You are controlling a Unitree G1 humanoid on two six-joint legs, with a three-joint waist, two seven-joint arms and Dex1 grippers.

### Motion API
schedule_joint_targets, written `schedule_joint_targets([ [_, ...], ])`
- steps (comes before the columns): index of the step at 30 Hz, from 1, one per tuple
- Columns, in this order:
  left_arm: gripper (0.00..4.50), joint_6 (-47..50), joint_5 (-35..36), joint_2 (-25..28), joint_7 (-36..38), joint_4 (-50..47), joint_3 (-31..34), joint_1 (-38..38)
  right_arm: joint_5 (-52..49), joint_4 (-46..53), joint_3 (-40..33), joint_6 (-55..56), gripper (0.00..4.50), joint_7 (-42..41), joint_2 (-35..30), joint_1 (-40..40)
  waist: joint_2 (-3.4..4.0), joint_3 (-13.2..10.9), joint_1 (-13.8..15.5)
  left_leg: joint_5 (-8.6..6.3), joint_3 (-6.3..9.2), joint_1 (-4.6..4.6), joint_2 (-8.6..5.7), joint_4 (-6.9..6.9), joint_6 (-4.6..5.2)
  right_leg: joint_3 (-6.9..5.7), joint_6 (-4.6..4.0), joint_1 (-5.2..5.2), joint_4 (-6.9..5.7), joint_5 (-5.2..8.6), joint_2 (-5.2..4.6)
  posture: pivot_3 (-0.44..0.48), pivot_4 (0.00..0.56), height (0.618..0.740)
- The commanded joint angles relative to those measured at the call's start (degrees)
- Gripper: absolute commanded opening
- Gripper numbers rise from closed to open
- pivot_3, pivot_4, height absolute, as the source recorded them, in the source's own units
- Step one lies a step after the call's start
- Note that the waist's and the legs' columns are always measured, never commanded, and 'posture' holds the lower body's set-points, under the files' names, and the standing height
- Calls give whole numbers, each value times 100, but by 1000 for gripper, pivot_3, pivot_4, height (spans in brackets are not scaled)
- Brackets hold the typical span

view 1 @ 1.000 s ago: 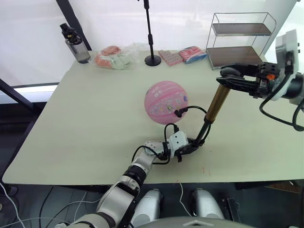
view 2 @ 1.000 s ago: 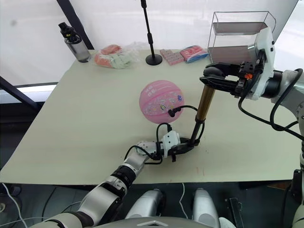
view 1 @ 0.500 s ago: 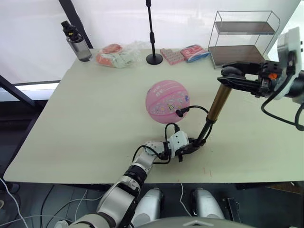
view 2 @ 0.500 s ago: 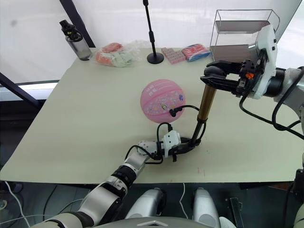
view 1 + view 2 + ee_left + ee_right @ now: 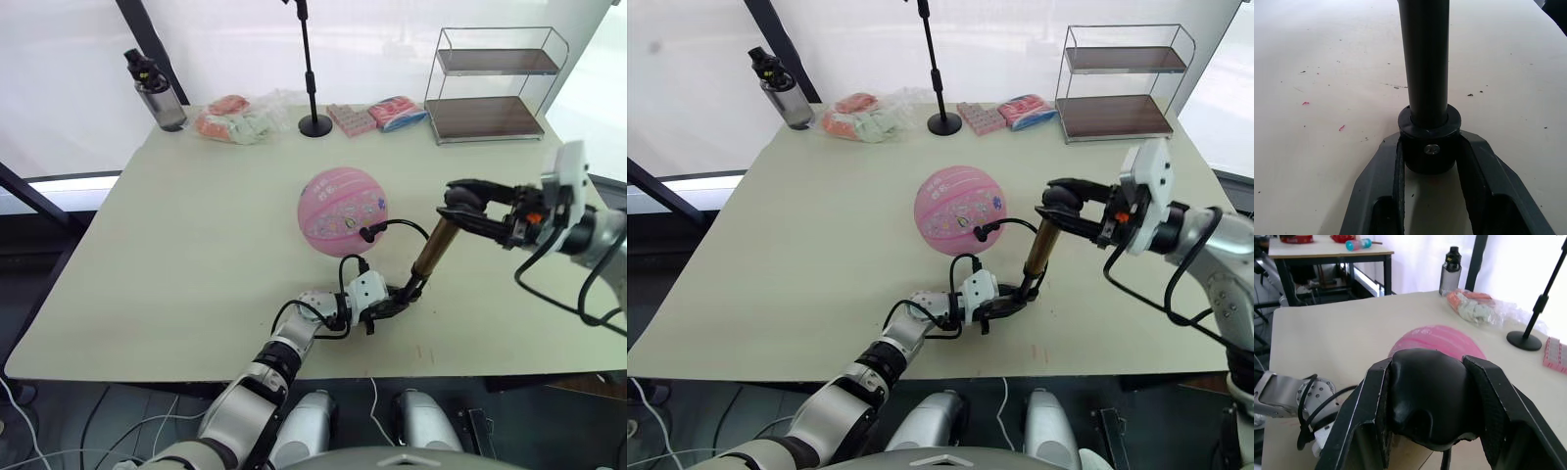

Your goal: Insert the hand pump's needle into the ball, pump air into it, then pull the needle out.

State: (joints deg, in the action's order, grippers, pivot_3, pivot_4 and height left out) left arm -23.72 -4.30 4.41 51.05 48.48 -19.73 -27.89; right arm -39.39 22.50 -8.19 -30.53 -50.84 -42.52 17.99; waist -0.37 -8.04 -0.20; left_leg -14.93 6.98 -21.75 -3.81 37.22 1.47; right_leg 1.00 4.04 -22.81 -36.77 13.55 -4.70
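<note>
The pink ball (image 5: 343,211) rests mid-table. The hand pump (image 5: 432,251) leans up to the right beside it. Its black base cap (image 5: 1429,142) sits on the table, and my left gripper (image 5: 392,300) is shut on that cap, one finger on each side. My right gripper (image 5: 468,204) is shut on the pump's black handle (image 5: 1427,396) at the upper end. The thin black hose (image 5: 407,225) loops from the pump to the ball. The needle's black fitting (image 5: 368,233) sits against the ball's near right side, and the pin itself is hidden.
Along the far edge stand a bottle (image 5: 157,93), bagged packets (image 5: 240,117), a microphone stand (image 5: 312,69), pink-blue packets (image 5: 377,114) and a wire shelf (image 5: 490,83). Bare tabletop lies left of the ball and right of the pump.
My right gripper has come down and nearer with the handle, sliding the gold barrel toward the base, so the pump stands shorter. Left gripper, base and ball have stayed put.
</note>
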Motion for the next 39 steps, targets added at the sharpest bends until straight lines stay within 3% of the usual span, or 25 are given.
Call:
schedule_joint_targets([
  [1,1067,165,-202,71,118,298,-176,287,363,-71,389,148,1654,-17,119,-287,0,0,-9,0,3,4,0,0,0,-3,0,6,0,0,1,0,150,740],
  [6,1067,187,-189,69,107,282,-165,294,1142,-402,877,952,1654,-16,391,-638,-1,4,-26,0,6,8,0,0,0,-6,2,12,1,1,2,0,150,740],
  [19,1067,212,-167,49,102,275,-152,308,1388,-467,1055,1217,1653,2,688,-874,4,11,-44,0,8,13,-1,0,0,-5,1,17,1,1,3,0,150,740],
  [32,1067,188,-150,14,116,332,-150,283,-437,148,-22,-736,1654,268,387,610,8,2,-20,0,13,-1,-3,0,0,-9,0,10,6,1,-1,0,150,740],
  [39,1067,192,-144,5,100,336,-145,289,-1041,172,-404,-1399,1653,373,165,1030,7,0,-16,0,14,-3,-3,0,0,-11,0,9,6,1,-3,0,150,740],
])
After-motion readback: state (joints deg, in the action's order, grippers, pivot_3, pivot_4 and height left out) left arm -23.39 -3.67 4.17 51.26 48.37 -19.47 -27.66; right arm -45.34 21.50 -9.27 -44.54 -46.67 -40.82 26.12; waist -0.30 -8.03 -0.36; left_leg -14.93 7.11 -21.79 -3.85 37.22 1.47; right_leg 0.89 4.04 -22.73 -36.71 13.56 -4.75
